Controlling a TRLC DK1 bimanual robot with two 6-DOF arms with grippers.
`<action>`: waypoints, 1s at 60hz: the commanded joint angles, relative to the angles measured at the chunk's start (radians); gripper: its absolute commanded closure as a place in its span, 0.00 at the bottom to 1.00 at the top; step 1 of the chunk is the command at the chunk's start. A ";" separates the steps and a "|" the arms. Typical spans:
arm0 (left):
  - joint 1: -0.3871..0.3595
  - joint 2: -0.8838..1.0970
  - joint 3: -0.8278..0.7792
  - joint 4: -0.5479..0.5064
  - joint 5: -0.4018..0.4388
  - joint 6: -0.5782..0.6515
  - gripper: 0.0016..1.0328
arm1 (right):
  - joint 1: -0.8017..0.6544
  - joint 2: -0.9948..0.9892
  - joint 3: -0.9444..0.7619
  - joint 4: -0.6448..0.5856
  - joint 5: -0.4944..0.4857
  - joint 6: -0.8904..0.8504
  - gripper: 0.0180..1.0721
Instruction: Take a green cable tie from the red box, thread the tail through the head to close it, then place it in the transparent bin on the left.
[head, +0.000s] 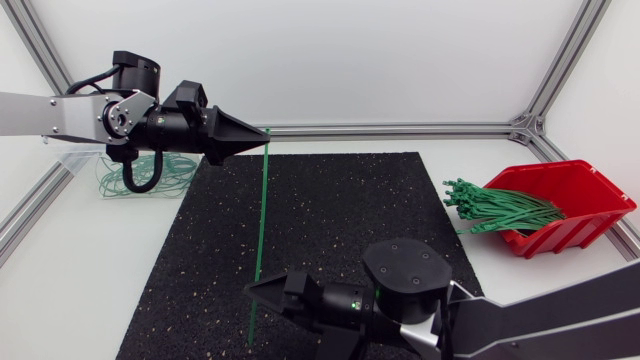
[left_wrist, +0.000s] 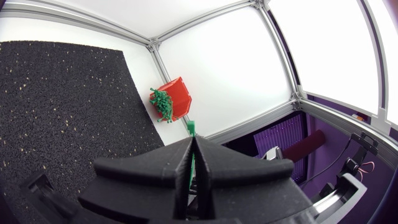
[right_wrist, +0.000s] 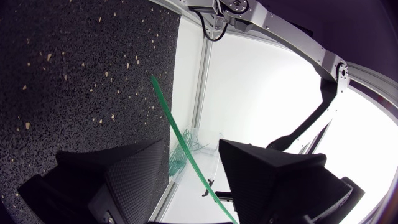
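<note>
Slender green cable tie (head: 261, 210) (straight plastic strip) above speckled mat (head: 340, 220).

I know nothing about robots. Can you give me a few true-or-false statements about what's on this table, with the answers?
1. The left gripper is shut on a green tie. True.
2. The right gripper is clamped on that tie. False: its fingers stand open, and the tie only passes between them.
3. The red box is empty. False: a bundle of ties lies in it, sticking out over its open front.
4. The clear bin holds some looped ties. True.
5. The held tie is closed into a loop. False: it is a straight strip running from the left gripper down to the right one.
</note>
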 joint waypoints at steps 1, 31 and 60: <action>0.007 0.022 0.025 0.003 0.018 -0.020 0.97 | 0.012 0.011 0.011 0.016 -0.006 0.015 0.53; -0.010 0.020 0.018 0.003 0.018 -0.019 0.97 | 0.041 0.019 -0.012 0.015 0.007 0.017 0.75; -0.008 0.014 0.011 0.007 0.018 -0.019 0.97 | 0.041 -0.004 -0.048 0.013 0.013 0.017 0.81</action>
